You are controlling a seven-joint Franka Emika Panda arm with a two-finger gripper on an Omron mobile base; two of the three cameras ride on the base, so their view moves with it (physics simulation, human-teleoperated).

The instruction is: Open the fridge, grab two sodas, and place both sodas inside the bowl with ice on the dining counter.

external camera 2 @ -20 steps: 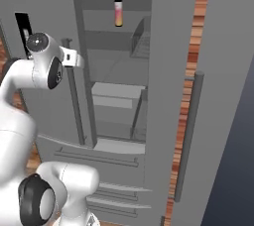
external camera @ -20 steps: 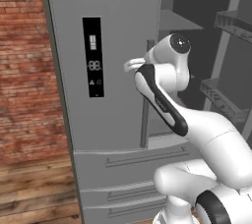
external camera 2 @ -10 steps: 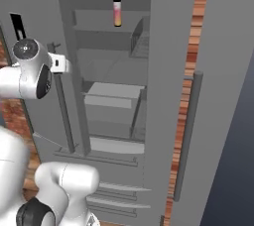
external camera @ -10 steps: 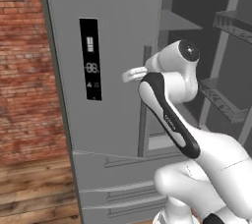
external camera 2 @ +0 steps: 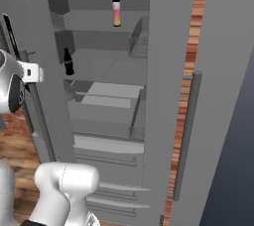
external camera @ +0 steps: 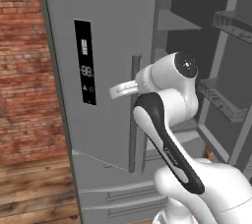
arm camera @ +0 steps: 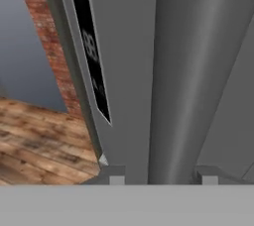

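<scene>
Arm: glossy white rounded links with a black inset band. Round dark joint cap; small white wrist flange.

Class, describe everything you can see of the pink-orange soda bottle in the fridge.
The pink-orange soda bottle is slim, with a black cap and neck, a pale band below the neck and a body shading from pink to orange. It stands upright on the top shelf inside the open grey fridge, toward the front and alone there. Nothing but the shelf touches it. A darker bottle stands one shelf lower, to its left.
</scene>
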